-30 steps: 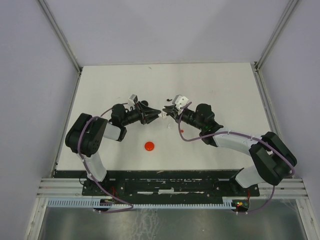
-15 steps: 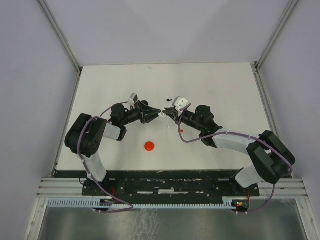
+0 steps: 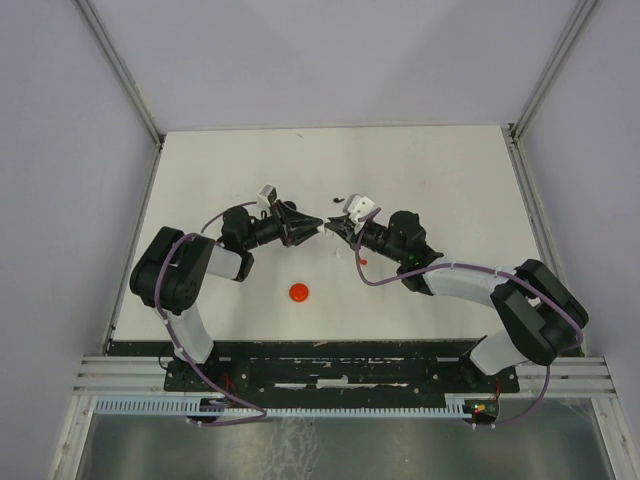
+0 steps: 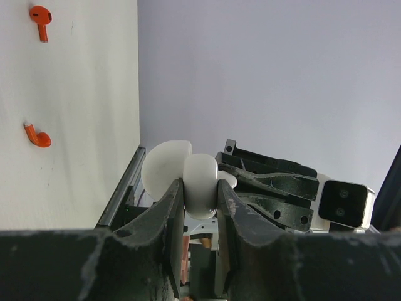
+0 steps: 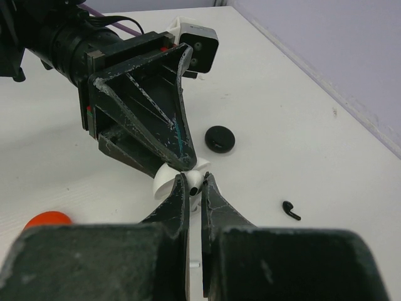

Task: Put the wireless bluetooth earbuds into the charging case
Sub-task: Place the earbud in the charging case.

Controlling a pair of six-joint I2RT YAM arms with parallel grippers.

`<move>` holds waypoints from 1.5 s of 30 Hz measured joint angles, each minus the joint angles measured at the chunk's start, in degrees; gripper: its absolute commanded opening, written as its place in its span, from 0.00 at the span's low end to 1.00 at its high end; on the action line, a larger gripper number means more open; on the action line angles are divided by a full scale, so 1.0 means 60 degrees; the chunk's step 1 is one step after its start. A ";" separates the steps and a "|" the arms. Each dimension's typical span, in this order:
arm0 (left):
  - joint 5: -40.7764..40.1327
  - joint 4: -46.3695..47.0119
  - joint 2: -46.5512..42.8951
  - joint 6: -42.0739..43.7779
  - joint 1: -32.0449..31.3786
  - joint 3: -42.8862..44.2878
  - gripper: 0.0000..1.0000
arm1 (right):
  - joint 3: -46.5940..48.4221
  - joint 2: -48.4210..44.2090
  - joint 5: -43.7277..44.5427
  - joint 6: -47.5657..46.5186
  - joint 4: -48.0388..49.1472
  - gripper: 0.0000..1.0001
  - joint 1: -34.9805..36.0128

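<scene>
The two arms are meeting tip to tip over the middle of the white surface [image 3: 440,180]. The left hand [image 4: 199,187] is clamping a white charging case [image 4: 200,174] between its two dark fingers [image 4: 170,216]. The case's rounded lid [image 4: 164,164] is standing open beside the body.

The right hand [image 5: 195,183] is pinching a small white earbud [image 5: 196,180], its jaws drawn together around it. It is holding that earbud right at the open case, against the tip of the left hand. Whether the earbud is sitting in its socket cannot be told, since the fingers are covering the spot.

Two red earbuds [image 4: 41,14] [image 4: 36,137] are lying loose and well apart from each other on the surface, near the right arm. A black earbud [image 5: 290,210] is lying behind the right hand's fingers. A round black case [image 5: 220,138] is resting closed a little beyond it, near the flank of the left hand. A round red case [image 3: 299,292] is sitting on the surface nearer the arm bases, apart from both hands. The left arm's small white wrist camera [image 5: 199,47] is facing the right hand from above the left hand's black frame.
</scene>
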 measured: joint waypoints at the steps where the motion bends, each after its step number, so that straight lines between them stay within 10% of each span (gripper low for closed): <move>1: 0.0004 -0.0004 0.0000 0.0000 0.0000 0.0004 0.03 | 0.0000 0.0004 0.0000 0.0000 -0.0004 0.02 0.0000; 45: -0.0018 0.1523 0.0328 -0.1836 0.0004 0.0004 0.03 | -0.0266 0.0015 0.0331 -0.0255 0.1198 0.02 0.0058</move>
